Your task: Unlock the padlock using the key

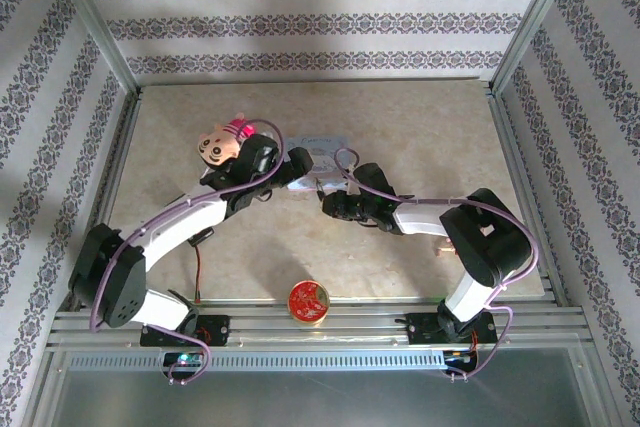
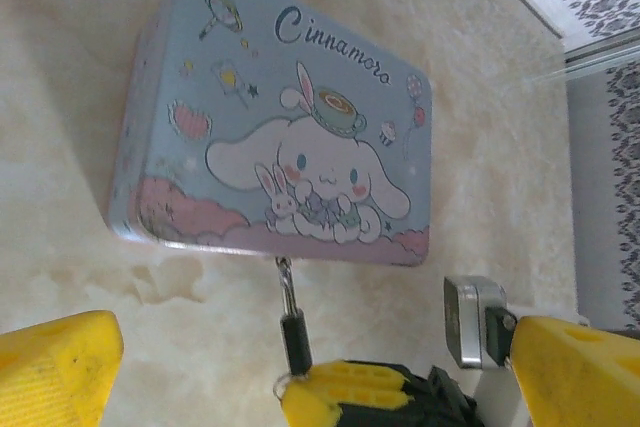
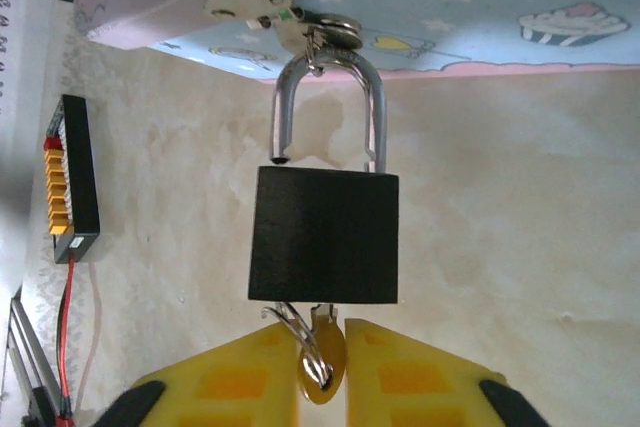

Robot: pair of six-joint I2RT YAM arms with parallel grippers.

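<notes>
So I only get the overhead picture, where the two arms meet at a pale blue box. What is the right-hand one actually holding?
Observer: Its wrist camera shows the right end effector pinching a key that is pushed into the bottom of a small black padlock.
Operator: Is the lock open?
Observer: It looks so. One leg of the silver shackle sits just clear of the body, though the shackle is hooked through the hasp of the tin.
Operator: And the left arm?
Observer: The yellow fingers of the left end effector are spread wide, short of the tin and gripping nothing.
</notes>
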